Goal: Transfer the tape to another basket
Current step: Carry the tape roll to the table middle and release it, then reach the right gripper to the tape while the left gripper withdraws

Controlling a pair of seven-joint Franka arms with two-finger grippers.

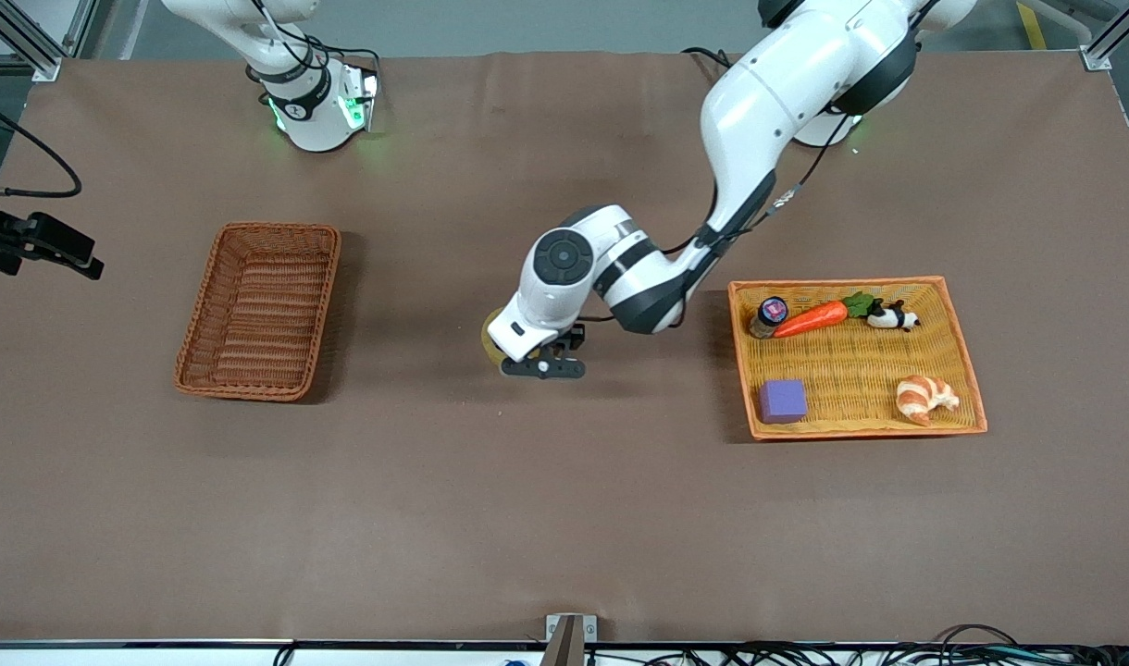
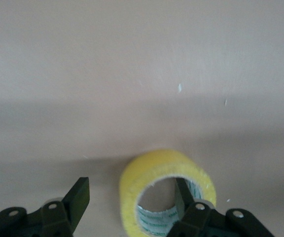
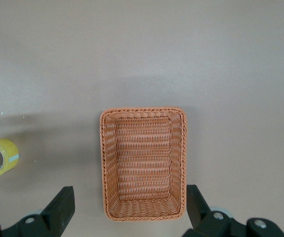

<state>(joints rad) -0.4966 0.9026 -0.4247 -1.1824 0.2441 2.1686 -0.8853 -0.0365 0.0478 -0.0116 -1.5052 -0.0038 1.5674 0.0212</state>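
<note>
The tape, a yellowish roll, rests on the brown table mid-way between the two wicker containers. In the front view only a sliver of the tape shows from under the left hand. My left gripper is open and low over it: one finger hangs above the ring's hole, the other well clear outside its wall. The reddish-brown basket lies toward the right arm's end, with nothing in it. My right gripper hangs open high above the basket; the tape shows there too.
The orange-yellow tray toward the left arm's end holds a purple cube, a carrot, a croissant, a small bottle and a panda toy. Brown cloth covers the table between basket and tray.
</note>
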